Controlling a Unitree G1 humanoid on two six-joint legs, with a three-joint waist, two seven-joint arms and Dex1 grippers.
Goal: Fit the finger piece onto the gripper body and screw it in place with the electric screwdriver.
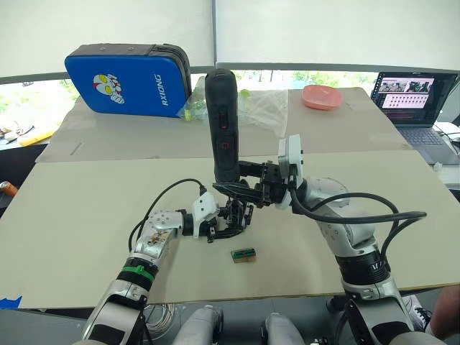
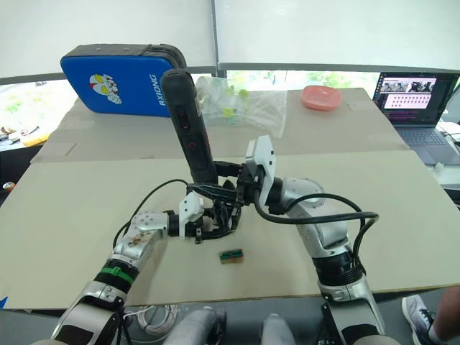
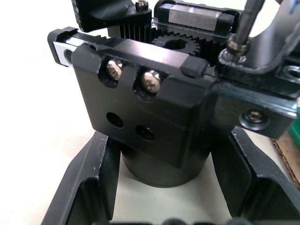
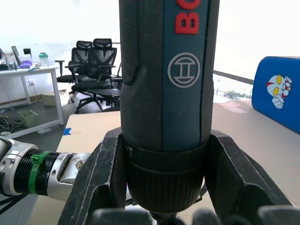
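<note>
The fist-sized black plastic gripper body (image 3: 154, 108) with its round base sits between the left gripper's (image 1: 224, 224) two black fingers, which clamp its base on the beige table (image 1: 86, 208). Directly above the body, the long matte-black cylindrical electric screwdriver (image 1: 223, 122) stands upright, held tight in the right gripper (image 4: 164, 187); its thin metal bit (image 3: 243, 23) touches the body's top. Just beside the body lies a small green-brown block (image 1: 244, 254).

You see a big tan table (image 1: 86, 194). On it lie a blue case (image 1: 129, 79), a clear plastic bag (image 1: 262, 108), a pink dish (image 1: 321, 97) and a laptop (image 1: 417, 100) at the far side. Near you sit the gripper body (image 1: 233, 215) and a small green-brown block (image 1: 244, 255).
</note>
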